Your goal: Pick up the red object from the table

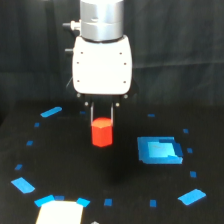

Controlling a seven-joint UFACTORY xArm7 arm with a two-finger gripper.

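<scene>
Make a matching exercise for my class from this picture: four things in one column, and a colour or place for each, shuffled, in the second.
Things:
1. red object
2. gripper
3. blue square patch
4. white block

Descriptions:
A. lies flat at the exterior view's right
B. at the bottom edge, towards the exterior view's left
C. bright red-orange, between the fingers
D. white body, hanging over the table

Pairs: 1-C, 2-D, 3-A, 4-B

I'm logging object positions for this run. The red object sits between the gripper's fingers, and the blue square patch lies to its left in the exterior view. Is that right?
Not quite. The blue square patch lies to the exterior view's right of the red object, not its left. The rest stands: the red object sits between the fingers of the gripper, as the exterior view shows.
</scene>
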